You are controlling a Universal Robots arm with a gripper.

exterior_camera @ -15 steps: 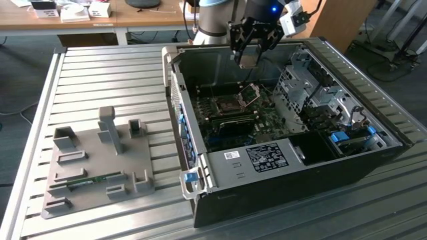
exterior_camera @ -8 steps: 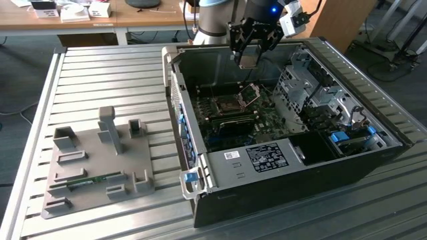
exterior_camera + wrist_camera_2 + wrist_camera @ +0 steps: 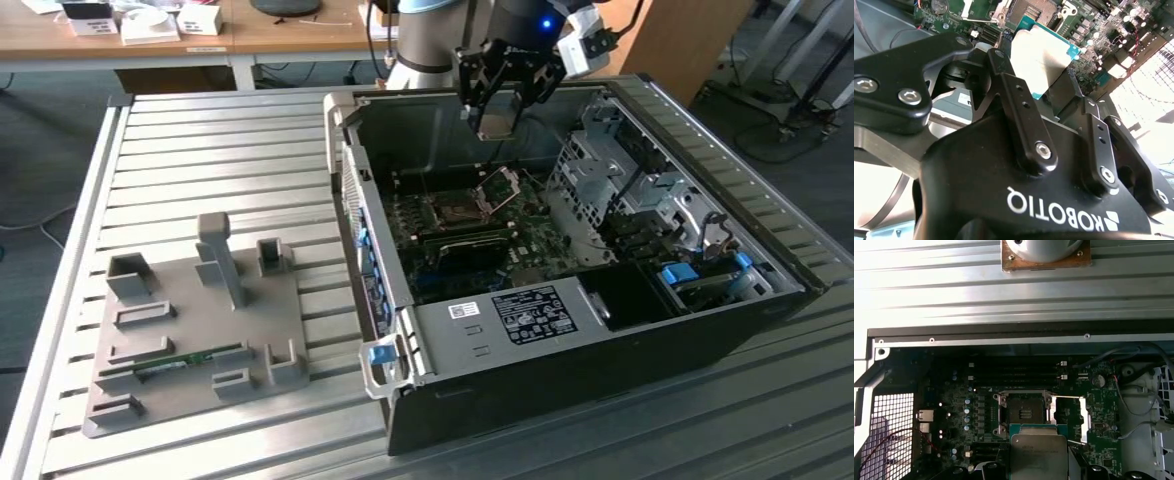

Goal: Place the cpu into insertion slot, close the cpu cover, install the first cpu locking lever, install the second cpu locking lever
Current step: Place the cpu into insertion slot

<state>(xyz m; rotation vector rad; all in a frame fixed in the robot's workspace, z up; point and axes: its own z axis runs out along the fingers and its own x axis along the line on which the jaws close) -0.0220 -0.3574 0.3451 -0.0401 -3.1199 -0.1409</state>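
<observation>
Fingers [image 3: 1021, 107] of the gripper [image 3: 497, 98] pinch the cpu [image 3: 1038, 456] by its edges, high above the insertion slot [image 3: 1024, 414]; the cpu cover [image 3: 499, 183] stands open; best keep it flat, line up corners, go down slowly, never push.

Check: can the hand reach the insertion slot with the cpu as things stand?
Probably yes: the hand holds the cpu over the case, and the insertion slot lies bare, its cpu cover swung up to one side.
</observation>
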